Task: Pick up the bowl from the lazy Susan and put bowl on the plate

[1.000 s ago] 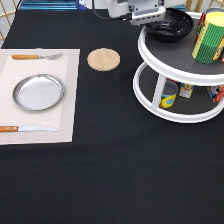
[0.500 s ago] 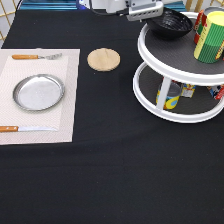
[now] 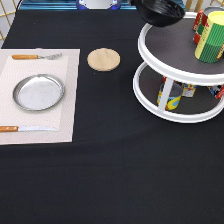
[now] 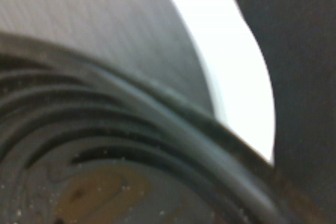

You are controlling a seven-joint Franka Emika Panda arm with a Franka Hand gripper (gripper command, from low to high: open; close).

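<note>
Black and glossy, the bowl (image 3: 161, 12) hangs tilted at the exterior view's top, above the lazy Susan's (image 3: 170, 55) upper shelf near its left rim. No gripper shows in the exterior view, but it is shut, holding the bowl. The wrist view sees the bowl's (image 4: 97, 165) ribbed inside from close by, with the Susan's (image 4: 232, 85) white rim and grey shelf behind it. A yellow-green can (image 3: 210, 36) stands on the upper shelf, more cans (image 3: 170, 95) on the lower. Well apart at the exterior view's left, the plate (image 3: 39, 92) lies on a placemat (image 3: 65, 120) between a fork (image 3: 36, 56) and a knife (image 3: 25, 129). A wooden disc (image 3: 103, 59) lies between mat and Susan.
</note>
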